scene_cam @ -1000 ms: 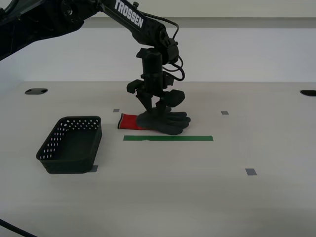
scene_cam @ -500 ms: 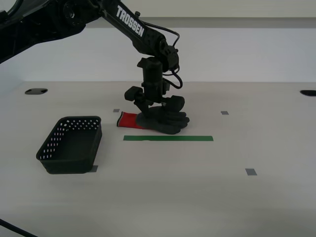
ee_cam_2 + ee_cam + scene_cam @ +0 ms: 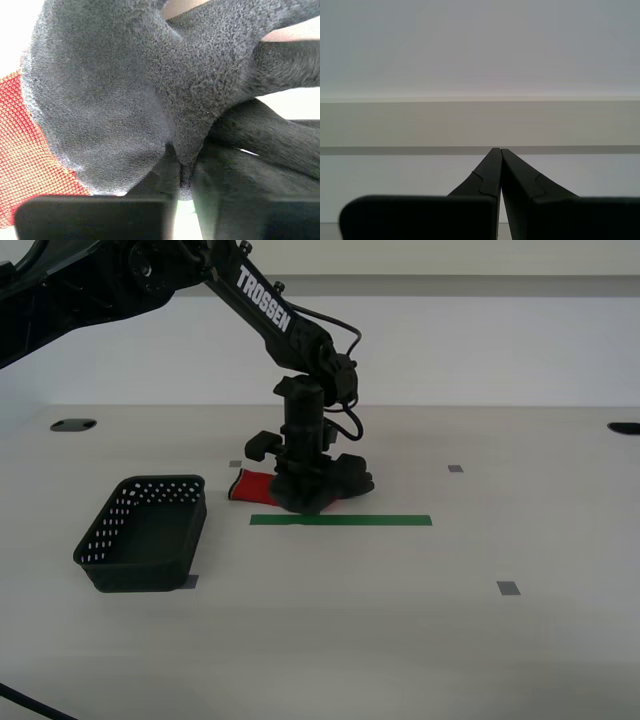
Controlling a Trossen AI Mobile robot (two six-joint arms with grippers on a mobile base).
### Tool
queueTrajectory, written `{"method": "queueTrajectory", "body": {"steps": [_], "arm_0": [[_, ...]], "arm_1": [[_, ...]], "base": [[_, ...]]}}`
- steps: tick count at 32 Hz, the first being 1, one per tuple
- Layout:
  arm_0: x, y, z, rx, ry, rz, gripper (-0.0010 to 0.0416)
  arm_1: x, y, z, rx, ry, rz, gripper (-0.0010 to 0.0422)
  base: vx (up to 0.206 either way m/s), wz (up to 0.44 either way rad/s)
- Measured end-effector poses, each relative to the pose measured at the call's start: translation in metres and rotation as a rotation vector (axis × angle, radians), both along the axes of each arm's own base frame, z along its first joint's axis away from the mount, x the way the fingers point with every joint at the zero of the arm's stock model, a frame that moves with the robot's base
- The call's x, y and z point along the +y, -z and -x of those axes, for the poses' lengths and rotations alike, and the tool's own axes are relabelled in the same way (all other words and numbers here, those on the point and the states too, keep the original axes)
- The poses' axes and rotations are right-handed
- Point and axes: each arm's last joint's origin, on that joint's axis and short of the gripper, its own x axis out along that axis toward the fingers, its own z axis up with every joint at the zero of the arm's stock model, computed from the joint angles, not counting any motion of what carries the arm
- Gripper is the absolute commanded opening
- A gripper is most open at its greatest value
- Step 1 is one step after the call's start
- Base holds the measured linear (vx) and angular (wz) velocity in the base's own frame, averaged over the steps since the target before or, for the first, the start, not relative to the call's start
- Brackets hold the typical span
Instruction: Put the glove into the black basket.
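Observation:
The glove (image 3: 345,480) lies on the table in the middle of the exterior view, its red cuff (image 3: 249,486) pointing to the exterior view's left. My second gripper (image 3: 303,502) stands straight down on it, jaws closed and pinching the dark palm. In the second wrist view the glove (image 3: 125,90) fills the frame, with a fold of it caught at my second gripper (image 3: 184,177). The black basket (image 3: 145,532) stands empty to the exterior view's left of the glove, apart from it. My first gripper (image 3: 500,151) is shut and empty, facing a wall; it does not show in the exterior view.
A green tape strip (image 3: 340,520) lies just in front of the glove. Small grey tape squares (image 3: 509,588) dot the table. Dark cable holes (image 3: 73,425) sit at the table's far corners. A pale wall runs behind the table.
My second gripper has come down onto the glove and closed on it. The glove has bunched up, its fingers drawn in toward the jaws.

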Motion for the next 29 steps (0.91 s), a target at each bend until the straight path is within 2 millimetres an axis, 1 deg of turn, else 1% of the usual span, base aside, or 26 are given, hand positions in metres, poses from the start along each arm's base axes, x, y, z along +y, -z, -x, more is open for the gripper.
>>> {"method": "queueTrajectory", "body": {"steps": [1,4,8,11,14,16,21,22,24,25,26,28,29], "arm_0": [[0.000,0.000,0.000,0.000,0.000,0.000,0.0000],[0.000,0.000,0.000,0.000,0.000,0.000,0.0000],[0.000,0.000,0.000,0.000,0.001,0.000,0.0001],[0.000,0.000,0.000,0.000,0.000,0.000,0.0001],[0.000,0.000,0.000,0.000,0.000,0.000,0.0001],[0.000,0.000,0.000,0.000,0.001,0.000,0.0001],[0.000,0.002,0.000,0.017,0.000,0.000,0.0001],[0.000,0.002,0.000,0.017,0.001,0.000,0.0001],[0.000,0.003,0.000,0.026,0.000,0.000,0.0001],[0.000,0.002,0.000,0.025,0.000,0.000,0.0001],[0.000,0.002,0.000,0.025,0.001,0.000,0.0000],[0.000,0.003,0.000,0.027,0.001,0.000,0.0001],[0.000,0.003,0.000,0.027,0.000,0.000,0.0001]], "arm_1": [[0.000,0.000,0.000,0.004,0.004,0.006,-0.0004],[0.000,0.000,0.000,0.010,0.012,0.011,-0.0003],[-0.002,-0.009,-0.002,0.022,0.066,0.004,-0.0002],[-0.006,-0.025,-0.007,0.018,0.115,0.004,-0.0002],[-0.011,-0.050,-0.013,0.016,0.170,0.009,-0.0002],[-0.010,-0.063,-0.011,0.014,0.187,0.017,-0.0002],[-0.009,-0.133,-0.012,-0.084,0.221,0.070,-0.0002],[-0.009,-0.141,-0.013,-0.101,0.221,0.081,-0.0002],[-0.006,-0.173,-0.009,-0.135,0.225,0.091,-0.0002],[-0.005,-0.184,-0.008,-0.147,0.227,0.104,-0.0002],[-0.004,-0.190,-0.006,-0.148,0.230,0.106,-0.0002],[0.001,-0.213,0.001,-0.148,0.240,0.106,-0.0002],[0.003,-0.222,0.003,-0.149,0.246,0.110,-0.0002]], "base": [[0.000,0.000],[0.000,0.000],[0.000,0.000],[0.000,0.000],[0.000,0.000],[0.000,0.000],[0.000,0.000],[0.000,0.000],[0.000,0.000],[0.000,0.000],[0.000,0.000],[0.000,0.000],[0.000,0.000]]}}
